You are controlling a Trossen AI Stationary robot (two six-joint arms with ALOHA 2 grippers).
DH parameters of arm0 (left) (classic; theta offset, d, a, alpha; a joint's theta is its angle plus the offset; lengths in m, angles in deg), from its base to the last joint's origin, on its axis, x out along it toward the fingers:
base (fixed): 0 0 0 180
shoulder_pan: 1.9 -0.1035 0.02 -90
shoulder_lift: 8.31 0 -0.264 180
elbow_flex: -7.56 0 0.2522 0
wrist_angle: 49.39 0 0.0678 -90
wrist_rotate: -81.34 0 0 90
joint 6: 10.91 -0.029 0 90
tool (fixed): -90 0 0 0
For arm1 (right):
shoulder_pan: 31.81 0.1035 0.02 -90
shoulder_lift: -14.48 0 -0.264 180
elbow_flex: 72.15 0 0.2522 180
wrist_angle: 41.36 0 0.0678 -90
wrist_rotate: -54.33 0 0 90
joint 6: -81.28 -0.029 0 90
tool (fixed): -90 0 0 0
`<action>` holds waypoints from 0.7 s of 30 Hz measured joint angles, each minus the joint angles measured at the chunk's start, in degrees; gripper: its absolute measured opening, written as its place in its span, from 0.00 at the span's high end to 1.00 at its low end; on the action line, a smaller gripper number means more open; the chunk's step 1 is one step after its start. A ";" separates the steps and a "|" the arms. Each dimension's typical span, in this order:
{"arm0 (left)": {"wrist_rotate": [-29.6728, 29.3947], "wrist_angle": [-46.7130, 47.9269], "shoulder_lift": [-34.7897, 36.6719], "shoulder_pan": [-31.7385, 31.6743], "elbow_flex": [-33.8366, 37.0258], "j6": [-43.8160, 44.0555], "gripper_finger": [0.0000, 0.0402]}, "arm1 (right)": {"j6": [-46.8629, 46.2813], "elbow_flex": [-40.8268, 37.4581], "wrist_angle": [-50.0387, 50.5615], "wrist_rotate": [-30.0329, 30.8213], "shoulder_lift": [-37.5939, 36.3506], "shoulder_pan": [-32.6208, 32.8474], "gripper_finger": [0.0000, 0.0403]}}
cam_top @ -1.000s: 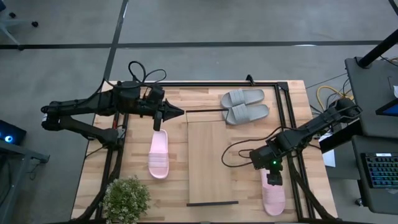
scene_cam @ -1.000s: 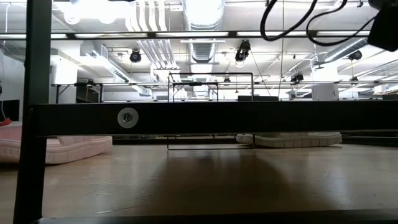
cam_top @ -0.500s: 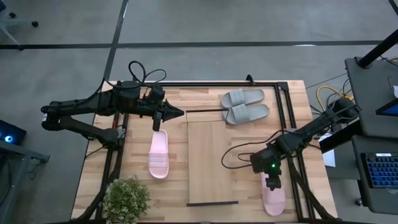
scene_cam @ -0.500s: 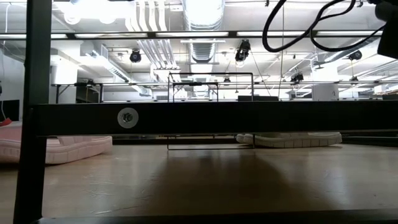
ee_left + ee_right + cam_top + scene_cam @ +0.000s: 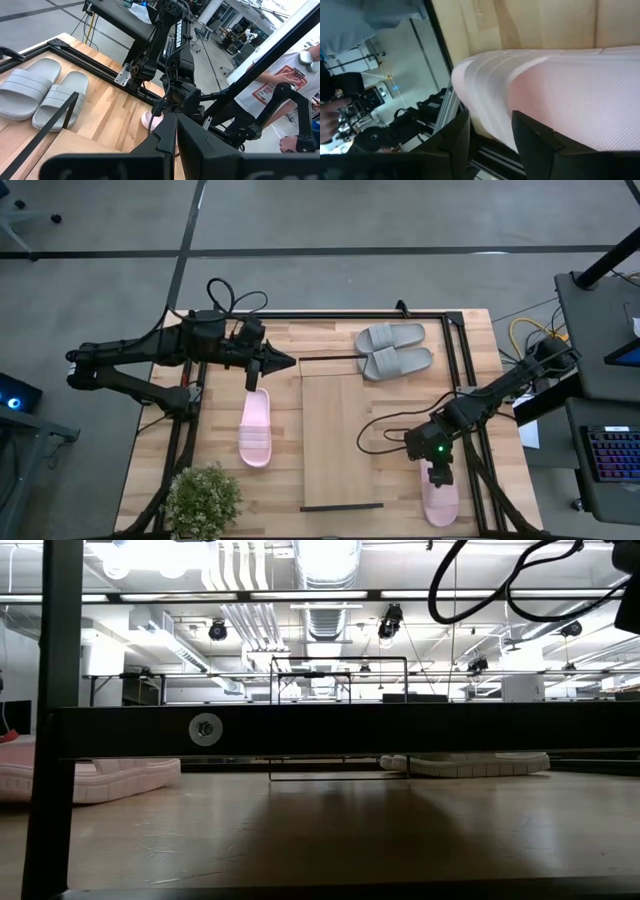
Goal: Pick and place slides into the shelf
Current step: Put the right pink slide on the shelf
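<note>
My right gripper [image 5: 439, 477] [image 5: 491, 121] is open and low over the pale pink slide [image 5: 440, 498] [image 5: 570, 90] near the table's right near corner; its fingers straddle the slide's ribbed edge. My left gripper [image 5: 283, 360] [image 5: 176, 131] is shut and waits in the air over the table's far left part. The second pink slide [image 5: 255, 427] [image 5: 90, 780] lies sole-down left of the shelf [image 5: 340, 435]. The grey pair [image 5: 395, 350] [image 5: 45, 95] lies side by side on the table by the shelf's far right corner. The shelf board lies flat in the middle of the table. My right gripper stands with one finger [image 5: 457, 140] on either side of the pink slide's ribbed edge [image 5: 485, 80], coming from above. I cannot tell whether the fingers touch it. The slide lies flat on the table.
A potted plant [image 5: 203, 498] stands at the table's near left corner. A black frame [image 5: 455, 360] runs along the table's far and right edges. Cables [image 5: 385, 425] trail from the right arm over the table. Desks and a person [image 5: 280, 85] are beyond the table's right side.
My right gripper has moved a little toward the table's near edge, down toward the pink slide, and now stands over its strap end. The slides and the left arm have kept still.
</note>
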 joint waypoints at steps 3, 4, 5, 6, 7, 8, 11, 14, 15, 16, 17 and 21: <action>0.00 -0.06 0.00 0.01 -0.02 0.00 1.00 | -0.02 -0.45 -0.12 0.69 0.00 0.00 0.65; 0.00 -0.06 0.00 0.01 -0.02 0.00 1.00 | -0.04 -0.67 -0.20 0.75 0.00 0.02 0.65; 0.00 -0.06 0.00 0.01 0.02 0.00 1.00 | -0.23 -0.99 -0.61 0.76 0.01 0.07 0.65; 0.00 0.00 0.00 0.01 0.04 0.00 1.00 | -0.61 -1.32 -1.30 0.76 0.04 0.11 0.65; 0.00 -0.01 0.00 0.01 0.04 0.00 1.00 | -1.12 -1.70 -2.29 0.74 0.04 0.13 0.65; 0.00 0.00 0.00 0.00 0.04 0.00 1.00 | -1.82 -2.15 -3.33 0.73 0.04 0.24 0.65; 0.07 -0.09 -0.07 -0.01 -0.09 0.00 1.00 | -3.92 -3.77 -6.78 0.50 0.04 0.76 0.65; 0.09 -0.08 -0.03 0.01 -0.07 0.00 1.00 | -6.91 -5.16 -10.30 0.18 0.04 1.88 0.65; 0.09 -0.07 0.04 0.00 -0.03 0.00 1.00 | -7.66 -5.42 -11.19 0.18 0.04 2.44 0.65; 0.10 -0.06 0.07 0.00 0.00 0.00 1.00 | -8.26 -5.59 -12.00 0.24 0.04 3.00 0.65; 0.11 -0.09 0.09 0.01 0.00 0.00 1.00 | -8.79 -5.76 -12.82 0.28 0.04 3.56 0.65; 0.15 -0.08 0.10 0.00 0.02 0.00 1.00 | -10.55 -6.01 -13.57 0.16 0.04 5.45 0.65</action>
